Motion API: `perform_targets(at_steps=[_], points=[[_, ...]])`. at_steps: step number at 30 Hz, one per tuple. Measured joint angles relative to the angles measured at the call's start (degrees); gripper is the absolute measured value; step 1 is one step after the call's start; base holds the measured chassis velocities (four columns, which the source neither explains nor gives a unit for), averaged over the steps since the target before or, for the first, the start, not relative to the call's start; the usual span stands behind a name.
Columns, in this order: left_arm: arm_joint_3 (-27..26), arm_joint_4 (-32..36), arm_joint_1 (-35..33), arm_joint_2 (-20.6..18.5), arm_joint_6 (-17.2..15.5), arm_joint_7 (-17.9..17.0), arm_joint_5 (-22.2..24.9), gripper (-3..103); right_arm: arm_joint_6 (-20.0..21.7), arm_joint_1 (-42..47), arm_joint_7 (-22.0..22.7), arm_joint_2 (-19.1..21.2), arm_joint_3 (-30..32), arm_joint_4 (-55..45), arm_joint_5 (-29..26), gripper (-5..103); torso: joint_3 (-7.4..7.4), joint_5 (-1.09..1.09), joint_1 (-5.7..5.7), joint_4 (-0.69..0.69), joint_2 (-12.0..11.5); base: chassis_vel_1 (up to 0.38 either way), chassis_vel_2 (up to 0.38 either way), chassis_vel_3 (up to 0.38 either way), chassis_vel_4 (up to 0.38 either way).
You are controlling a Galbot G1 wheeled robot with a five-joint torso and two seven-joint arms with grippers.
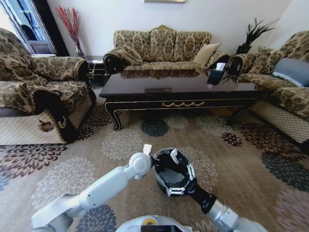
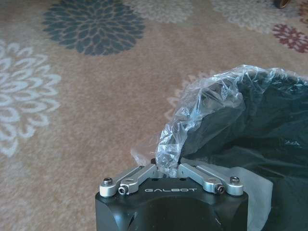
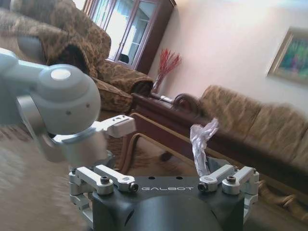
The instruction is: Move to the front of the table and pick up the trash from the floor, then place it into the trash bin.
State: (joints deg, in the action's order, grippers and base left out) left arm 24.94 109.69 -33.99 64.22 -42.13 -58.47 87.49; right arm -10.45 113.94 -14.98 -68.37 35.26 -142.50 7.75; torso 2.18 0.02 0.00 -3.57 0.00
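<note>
Bin (image 1: 162,183): on or just over the floor (image 1: 231,164), on the robot's side of the table's (image 1: 183,89) front edge, apart from it and between the two arms. I cannot tell whether its base rests on the carpet.
Liner (image 2: 202,110): clear film folded over the bin's rim, bunched and pulled up where the left gripper meets it.
Trash: the bin's inside is dark, so I cannot tell whether any lies in it.
Left gripper (image 2: 167,166): at the rim on the bin's left side, jaws clenched on a fold of liner. It grips film rather than the bin wall.
Right gripper (image 1: 173,173): over the bin's mouth from the robot's side, a twist of film (image 3: 202,139) standing just beside it. It is open and does not grip that film.
Arms: the left wrist (image 3: 67,110) sits close to the right gripper, both crowded at the same rim.
Risk, liner: any pull from here would likely drag the film off the rim or tear it, since it is thin and only folded over.
Risk, bin: a sideways tug on the liner could tip so light a bin.
Risk, arms: with so little room between them, a careless move by either could knock the other or the rim.
</note>
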Motion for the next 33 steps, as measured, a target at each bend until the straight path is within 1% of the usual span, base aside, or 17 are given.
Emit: perform_targets(at_steps=[1,2,3,4,5,7,9,10,13,14,15,16,18,19,22,28,33], points=[[0.06,0.23,-0.07,-0.17,0.0,-0.05,0.05,2,-3.57,-0.58,-5.74,-0.22,1.31,1.08,-1.23,100,0.0,-0.11,0.0,-0.03,0.0,0.0,0.0,0.0,0.0],[0.09,0.25,-0.01,-0.34,0.0,0.37,0.14,2,-1.29,-0.87,-10.14,0.18,1.64,1.36,-5.46,100,0.0,-0.03,0.0,0.01,0.0,0.0,0.0,0.0,0.0],[0.09,0.31,0.0,-0.21,0.0,0.03,0.09,2,3.0,-0.47,-6.71,0.32,-0.06,0.37,-3.67,100,0.0,0.05,0.0,0.03,0.0,0.0,0.0,0.0,0.0],[-0.02,0.58,-0.2,0.13,0.0,-0.38,-0.15,2,1.36,-0.83,-4.73,-0.49,-0.58,0.41,-1.13,100,0.0,-0.02,0.0,0.0,0.0,0.0,0.0,0.0,0.0],[0.04,0.6,-0.21,0.4,0.0,-0.33,-0.07,2,2.1,-1.57,-10.78,-0.69,0.0,0.34,-6.67,100,0.0,-0.05,0.0,-0.01,0.0,0.0,0.0,0.0,0.0],[-0.03,0.46,-0.13,0.61,0.0,0.15,0.03,2,5.3,-1.36,-13.94,-0.42,-0.35,-0.05,-11.04,100,0.0,-0.02,0.0,0.05,0.0,0.0,0.0,0.0,0.0],[-0.09,0.61,-0.1,1.07,0.0,-0.57,-0.06,2,4.81,-1.0,-9.42,-1.63,-1.73,-0.17,-6.71,100,0.0,-0.05,0.0,-0.04,0.0,0.0,0.0,0.0,0.0],[0.09,0.56,0.22,1.16,-0.01,-0.5,0.04,2,4.16,-1.19,-15.62,-1.18,-0.93,-0.42,-14.1,100,0.0,0.0,0.0,0.01,0.0,0.0,0.0,0.0,0.0],[-0.03,0.23,0.34,1.37,0.0,-0.8,0.18,2,5.42,0.51,-8.68,-1.71,-2.36,-0.5,-9.12,100,0.0,0.0,0.0,-0.03,0.0,0.0,0.0,0.0,0.0],[0.1,0.18,0.36,1.32,0.0,-0.99,0.15,2,2.53,0.19,-10.68,-1.92,-1.87,-0.68,-11.4,100,0.01,-0.06,0.0,-0.03,0.0,0.0,0.0,0.0,0.0],[0.15,-0.04,0.47,1.04,0.0,-0.53,0.15,2,4.21,0.16,-9.52,-1.64,-1.96,-0.96,-13.08,100,0.0,-0.05,0.0,0.03,0.0,0.0,0.0,0.0,0.0],[-0.17,0.17,0.13,1.0,0.0,-0.8,0.09,2,5.48,1.09,-2.18,-2.37,-3.1,-0.66,-6.7,100,0.0,0.05,0.0,-0.01,-0.01,0.0,0.0,0.0,0.0],[-0.26,0.36,-0.2,0.98,0.0,-1.01,0.13,2,2.88,0.61,-1.12,-2.82,-2.4,-0.7,-6.0,100,0.01,0.0,0.0,-0.04,0.0,0.0,0.0,0.0,0.0],[-0.28,0.44,-0.19,0.8,-0.01,-0.84,0.3,2,4.68,0.64,-3.29,-2.31,-1.67,-0.96,-10.49,100,0.0,-0.06,0.0,0.04,0.0,0.0,0.0,0.0,0.0],[-0.08,0.51,-0.05,0.84,0.0,-0.74,0.3,2,3.39,1.06,3.44,-2.13,-1.89,-0.65,-7.71,100,0.0,-0.06,0.0,-0.02,0.0,0.0,0.0,0.0,0.0],[-0.35,0.48,0.15,0.44,0.0,-0.5,0.42,2,3.84,0.47,4.32,-0.84,-2.04,-0.69,-9.4,100,0.0,-0.05,0.0,-0.04,0.0,0.0,0.0,0.0,0.0],[-3.19,-0.11,-0.71,-1.49,-0.01,0.6,-0.39,2,4.61,-3.07,9.52,1.14,-1.2,-0.39,-14.0,100,0.0,-0.04,0.0,0.0,0.0,0.0,0.0,0.0,0.0]])
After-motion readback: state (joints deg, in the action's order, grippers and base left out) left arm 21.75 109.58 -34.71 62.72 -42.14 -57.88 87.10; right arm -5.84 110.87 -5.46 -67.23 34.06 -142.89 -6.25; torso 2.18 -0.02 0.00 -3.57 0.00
